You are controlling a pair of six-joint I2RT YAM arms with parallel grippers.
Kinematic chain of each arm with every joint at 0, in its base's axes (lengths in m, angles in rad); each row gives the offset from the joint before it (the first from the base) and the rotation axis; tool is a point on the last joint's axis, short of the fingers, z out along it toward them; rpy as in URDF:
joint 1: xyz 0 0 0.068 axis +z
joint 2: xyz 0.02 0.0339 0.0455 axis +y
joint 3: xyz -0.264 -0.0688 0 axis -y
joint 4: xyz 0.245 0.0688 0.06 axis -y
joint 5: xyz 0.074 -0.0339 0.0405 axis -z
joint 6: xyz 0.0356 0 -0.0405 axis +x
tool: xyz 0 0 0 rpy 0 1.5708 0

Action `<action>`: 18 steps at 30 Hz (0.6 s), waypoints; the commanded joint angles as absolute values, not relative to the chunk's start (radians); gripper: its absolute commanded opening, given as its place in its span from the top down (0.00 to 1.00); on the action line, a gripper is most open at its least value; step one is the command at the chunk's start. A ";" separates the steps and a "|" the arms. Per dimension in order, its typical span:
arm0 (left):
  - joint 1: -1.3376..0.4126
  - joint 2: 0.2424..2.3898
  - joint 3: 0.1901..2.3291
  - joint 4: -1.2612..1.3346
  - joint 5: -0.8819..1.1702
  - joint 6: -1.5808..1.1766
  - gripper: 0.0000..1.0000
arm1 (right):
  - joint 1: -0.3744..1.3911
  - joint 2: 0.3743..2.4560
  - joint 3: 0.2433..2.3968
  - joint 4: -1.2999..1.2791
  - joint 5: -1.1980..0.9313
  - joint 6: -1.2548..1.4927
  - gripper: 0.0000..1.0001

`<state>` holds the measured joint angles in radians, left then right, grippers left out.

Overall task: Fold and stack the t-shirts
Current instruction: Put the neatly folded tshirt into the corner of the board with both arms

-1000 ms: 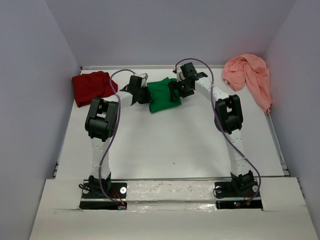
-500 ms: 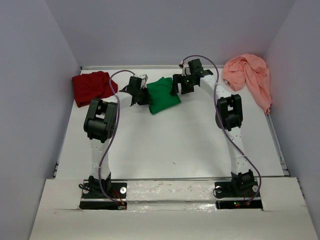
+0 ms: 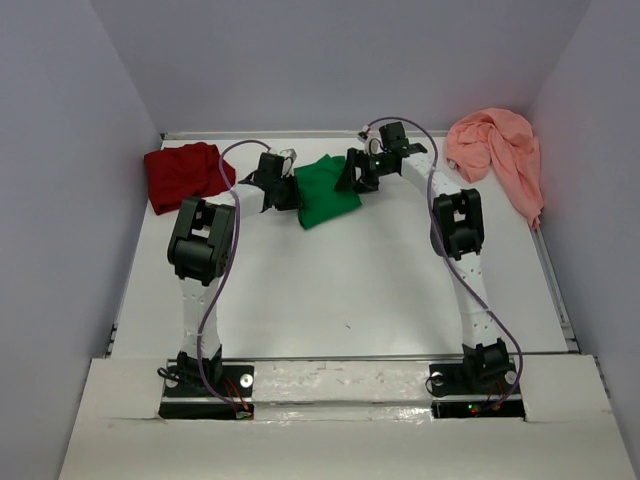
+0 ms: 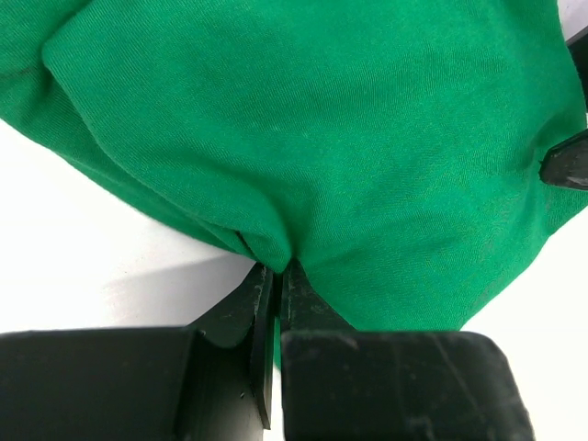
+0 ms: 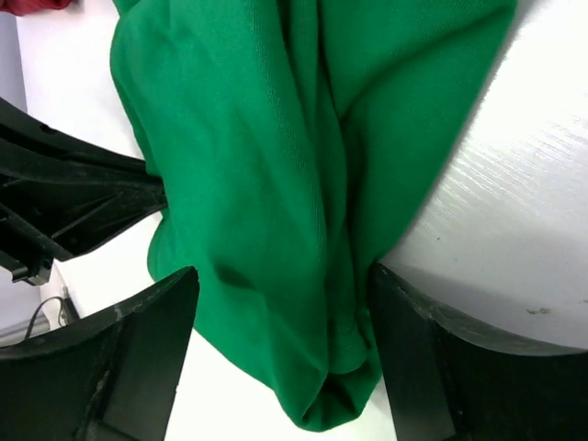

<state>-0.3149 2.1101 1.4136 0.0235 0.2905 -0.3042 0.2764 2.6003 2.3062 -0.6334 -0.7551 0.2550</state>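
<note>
The bright green t-shirt (image 3: 326,190) lies bunched at the back middle of the table. My left gripper (image 3: 287,191) is at its left edge, shut on a pinch of the green cloth (image 4: 276,248). My right gripper (image 3: 352,178) is at its right edge, open, with its fingers either side of the green cloth (image 5: 285,230). The dark red t-shirt (image 3: 183,173) lies crumpled at the back left. The salmon-pink t-shirt (image 3: 496,148) lies crumpled at the back right.
The white table (image 3: 330,290) is walled at the back and both sides. The left arm's tip (image 5: 73,202) shows beside the green cloth in the right wrist view. A raised rail (image 3: 556,280) runs along the table's right edge.
My right gripper has pulled back to the green shirt's right edge and stands open around the cloth. The green shirt's right edge is about where it was. My left gripper has not moved.
</note>
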 commanded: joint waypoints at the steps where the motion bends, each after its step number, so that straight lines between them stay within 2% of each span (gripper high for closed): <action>1: -0.331 2.069 1.417 -0.075 0.284 -0.278 1.00 | 0.323 2.620 2.244 -0.695 -0.703 0.243 0.28; 2: -0.331 2.069 1.419 -0.075 0.281 -0.278 1.00 | 0.324 2.617 2.237 -0.698 -0.696 0.235 0.37; 4: -0.331 2.072 1.424 -0.075 0.276 -0.278 1.00 | 0.336 2.611 2.226 -0.703 -0.689 0.227 0.62; 5: -0.331 2.072 1.422 -0.074 0.275 -0.276 1.00 | 0.336 2.611 2.223 -0.710 -0.689 0.219 1.00; 12: -0.328 2.074 1.411 -0.055 0.227 -0.255 1.00 | 0.357 2.568 2.172 -0.703 -0.618 0.169 1.00; 18: -0.270 2.019 1.402 -0.038 0.195 -0.245 1.00 | 0.357 2.530 2.230 -0.689 -0.557 0.140 1.00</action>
<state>-0.3103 2.0960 1.4158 -0.0044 0.2504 -0.2768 0.3328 2.5652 2.2097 -0.6495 -0.6571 0.1974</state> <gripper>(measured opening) 0.109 0.080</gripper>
